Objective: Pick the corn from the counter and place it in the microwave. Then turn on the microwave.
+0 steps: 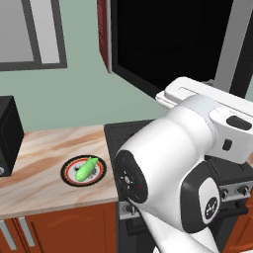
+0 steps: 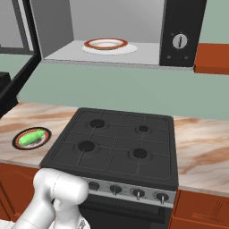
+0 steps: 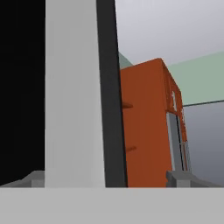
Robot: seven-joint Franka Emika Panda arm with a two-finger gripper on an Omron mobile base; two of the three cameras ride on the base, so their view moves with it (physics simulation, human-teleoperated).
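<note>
Left base view: the task is at its first step, by my reading. The corn has not been picked up. It lies on a round plate on the counter, well below the claw and far off to its left. The microwave has its dark door swung out, up where the hand is. I count one corn and one small black box.

Right base view: the microwave cavity stands open and holds a second plate, which makes two plates. There is one stovetop with four burners.

Hand view: the claw is spread wide with nothing in it, and the door's edge is close ahead of it. Next it probably has to back away, drop far down to the corn and line its jaws up across the cob.
</note>
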